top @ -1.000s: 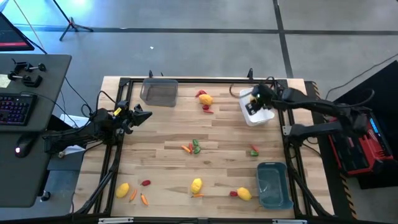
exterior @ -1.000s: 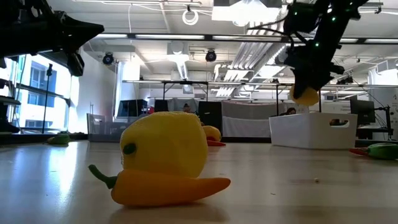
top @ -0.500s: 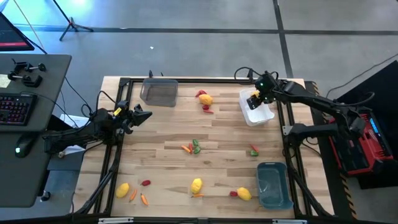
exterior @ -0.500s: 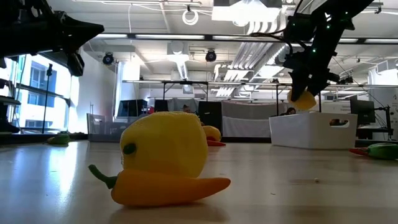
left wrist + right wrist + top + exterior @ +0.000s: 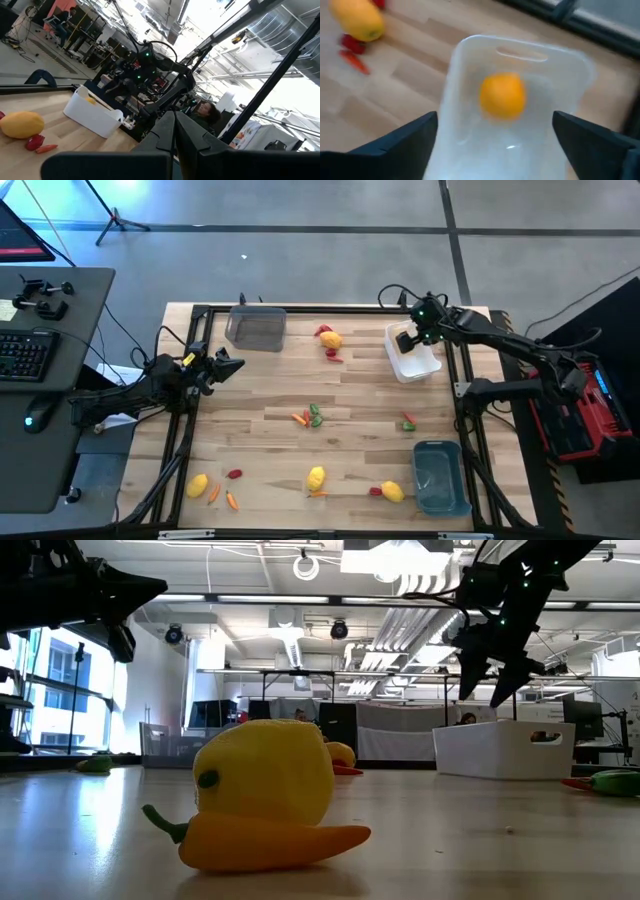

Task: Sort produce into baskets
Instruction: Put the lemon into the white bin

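Nearest the front edge of the table (image 5: 260, 430) lies a loose row of produce: a yellow fruit (image 5: 197, 484) with a red pepper (image 5: 234, 474) and two small carrots (image 5: 230, 500) at the left, another yellow fruit (image 5: 316, 477) at the middle with an orange pepper (image 5: 265, 838) touching its base, and a third fruit (image 5: 392, 492) just beside the blue-grey bin (image 5: 440, 477). These look like light, hard plastic toys. The rounded fruits are smooth and likely to roll or squirt out of a shallow pinch, so a hold across the widest middle seems safest. The carrots and peppers are thin and lie flat, so they would be best taken across their narrow width, with the fingers coming straight down.

Midway up the table sit a green pepper (image 5: 316, 414) touching a small carrot, and well to the right another red-and-green pair (image 5: 408, 422). The left end effector (image 5: 226, 365) hangs at the left edge, its fingers pressed together, idle.

Toward the far edge stand the smoky clear bin (image 5: 256, 327), then an orange-yellow fruit (image 5: 331, 340) with red pieces beside it, then the white bin (image 5: 415, 366). The right end effector (image 5: 408, 338) hovers over the white bin with fingers spread wide and holding nothing; an orange fruit (image 5: 503, 96) lies inside the bin, between and below the fingers, so this drop looks done. The bins themselves look thin and light, likely to slide if nudged.
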Available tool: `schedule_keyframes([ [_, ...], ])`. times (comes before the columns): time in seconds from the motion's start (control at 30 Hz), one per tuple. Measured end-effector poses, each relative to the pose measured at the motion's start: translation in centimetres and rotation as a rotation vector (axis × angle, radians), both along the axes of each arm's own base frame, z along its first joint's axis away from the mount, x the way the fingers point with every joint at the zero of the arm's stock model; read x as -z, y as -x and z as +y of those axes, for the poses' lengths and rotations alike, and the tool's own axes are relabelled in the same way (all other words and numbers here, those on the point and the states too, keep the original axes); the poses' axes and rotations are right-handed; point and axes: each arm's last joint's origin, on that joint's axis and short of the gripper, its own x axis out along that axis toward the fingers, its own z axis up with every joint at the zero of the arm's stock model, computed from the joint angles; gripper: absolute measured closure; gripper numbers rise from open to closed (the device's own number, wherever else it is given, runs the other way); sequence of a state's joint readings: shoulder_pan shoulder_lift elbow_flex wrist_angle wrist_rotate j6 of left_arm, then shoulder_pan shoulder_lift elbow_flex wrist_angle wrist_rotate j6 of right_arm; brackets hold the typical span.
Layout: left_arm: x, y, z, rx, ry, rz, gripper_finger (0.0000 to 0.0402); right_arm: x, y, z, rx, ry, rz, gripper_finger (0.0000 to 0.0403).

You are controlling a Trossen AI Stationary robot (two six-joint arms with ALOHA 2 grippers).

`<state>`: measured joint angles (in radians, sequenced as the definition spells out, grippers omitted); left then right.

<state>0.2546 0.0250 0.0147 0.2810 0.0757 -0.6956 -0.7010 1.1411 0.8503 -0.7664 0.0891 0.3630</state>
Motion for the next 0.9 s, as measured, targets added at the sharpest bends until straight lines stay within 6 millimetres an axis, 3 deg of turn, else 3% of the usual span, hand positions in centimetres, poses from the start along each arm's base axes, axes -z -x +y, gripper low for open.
schedule_keyframes([
  [0.2,0.0,0.0,0.0,0.000,0.000,0.000,0.0401,-2.4,-0.6,0.6,-0.029,-0.182,-0.175,0.0032],
  [0.3,0.0,0.0,0.0,0.000,0.000,0.001,0.0401,-4.1,-1.8,1.9,-0.167,-0.248,-0.302,0.0036],
  [0.57,0.0,0.0,0.0,0.000,0.000,0.001,0.0401,-9.2,-7.6,9.5,-0.357,-0.241,-0.809,0.0036],
  [0.67,0.0,0.0,0.0,0.000,0.000,0.000,0.0401,-9.3,-8.7,12.4,-0.337,-0.190,-0.852,0.0036],
  [0.9,0.0,0.0,0.0,0.000,0.000,0.000,0.0401,-8.4,-9.7,17.5,-0.381,-0.526,-0.835,0.0036],
])
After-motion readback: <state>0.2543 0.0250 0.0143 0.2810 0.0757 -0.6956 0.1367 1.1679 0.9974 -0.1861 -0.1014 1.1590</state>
